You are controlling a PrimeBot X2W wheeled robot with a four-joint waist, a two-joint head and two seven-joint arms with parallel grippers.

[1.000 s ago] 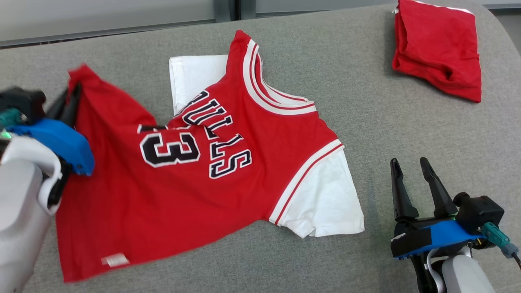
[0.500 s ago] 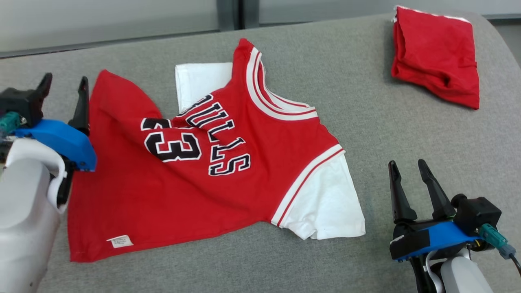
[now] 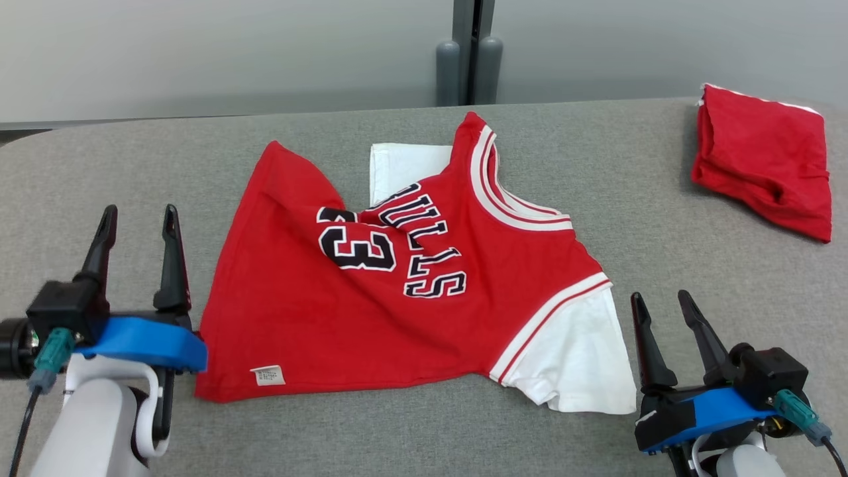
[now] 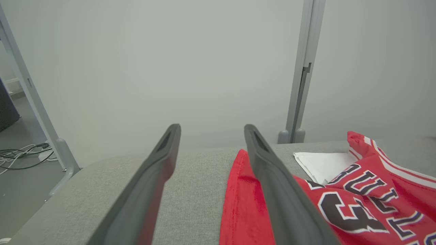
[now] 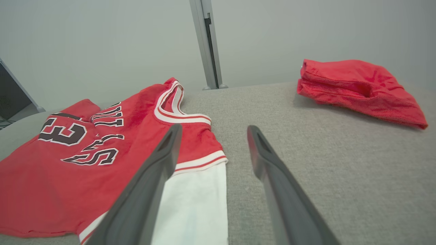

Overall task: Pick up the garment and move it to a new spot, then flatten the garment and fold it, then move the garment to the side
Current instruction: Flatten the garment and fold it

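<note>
- Left gripper (image 3: 140,211) has let go of the jersey (image 3: 298,318), jaws wide, empty, beside its hem.
- Jersey lies rumpled mid-table (image 3: 132,165); flattening looks next.
- Right gripper (image 3: 660,296) waits open, empty, near the white sleeve (image 3: 576,358).

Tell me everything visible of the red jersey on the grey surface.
The red jersey is a soft-looking shirt with white sleeves, white-striped collar and armhole trim, black white-edged lettering and numerals, and a white tag near the hem. It lies front up, spread but wrinkled, the far sleeve partly covered, on the grey fabric surface. The open left gripper stands beside its hem, not gripping it.
</note>
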